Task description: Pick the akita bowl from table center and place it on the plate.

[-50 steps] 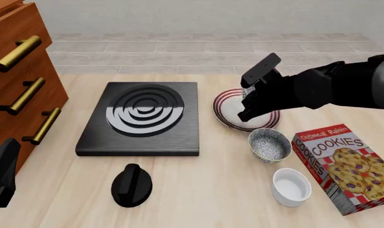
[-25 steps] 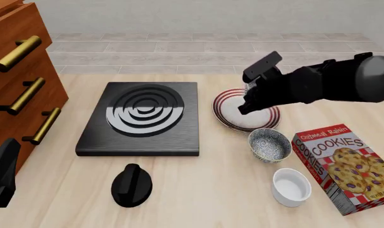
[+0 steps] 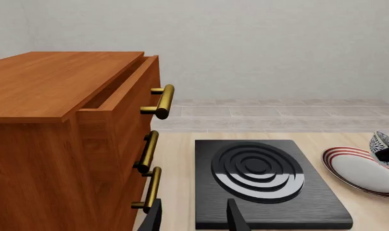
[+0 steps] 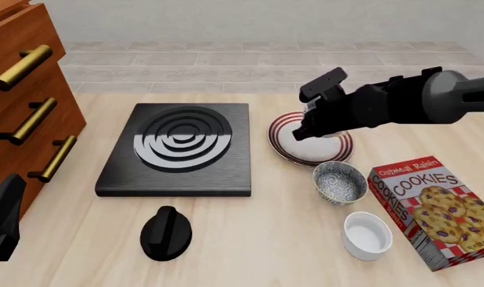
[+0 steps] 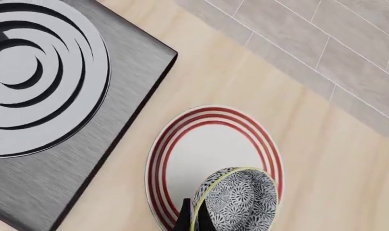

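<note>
The akita bowl [image 5: 236, 199] hangs tilted over the plate [image 5: 210, 144], pinched at its rim by your right end effector [image 5: 193, 219], while your left end effector [image 3: 193, 216] sits open near the stove [image 3: 261, 180].

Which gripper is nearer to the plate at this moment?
Right. The right gripper hangs above the plate, holding the akita bowl; the left gripper sits far off by the drawers.

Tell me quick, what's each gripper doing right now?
Left gripper: open, holding nothing.
Right gripper: shut on the akita bowl, over the plate.
</note>
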### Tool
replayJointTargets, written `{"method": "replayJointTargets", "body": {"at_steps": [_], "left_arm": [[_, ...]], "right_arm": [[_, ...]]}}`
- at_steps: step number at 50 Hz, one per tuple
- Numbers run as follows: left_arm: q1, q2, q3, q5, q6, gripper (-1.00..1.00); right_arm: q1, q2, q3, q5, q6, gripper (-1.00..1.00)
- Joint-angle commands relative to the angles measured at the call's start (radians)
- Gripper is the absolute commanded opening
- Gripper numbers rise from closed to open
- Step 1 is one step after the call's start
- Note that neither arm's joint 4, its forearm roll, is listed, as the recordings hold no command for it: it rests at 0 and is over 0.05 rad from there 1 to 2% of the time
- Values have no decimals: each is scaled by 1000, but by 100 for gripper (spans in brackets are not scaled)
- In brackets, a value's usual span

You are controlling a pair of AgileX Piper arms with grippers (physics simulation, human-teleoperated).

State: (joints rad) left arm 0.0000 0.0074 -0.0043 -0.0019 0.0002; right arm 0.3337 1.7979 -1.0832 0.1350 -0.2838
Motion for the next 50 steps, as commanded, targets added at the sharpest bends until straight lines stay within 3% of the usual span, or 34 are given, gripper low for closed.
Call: {"method": "replayJointTargets", "body": {"at_steps": [1,50], "left_arm": [[0,0,0,0,0,100],[0,0,0,0,0,100]], "right_arm": [[-5,33,-30,-5,23,-100],[-24,166,-100,-23,24,-100]]}}
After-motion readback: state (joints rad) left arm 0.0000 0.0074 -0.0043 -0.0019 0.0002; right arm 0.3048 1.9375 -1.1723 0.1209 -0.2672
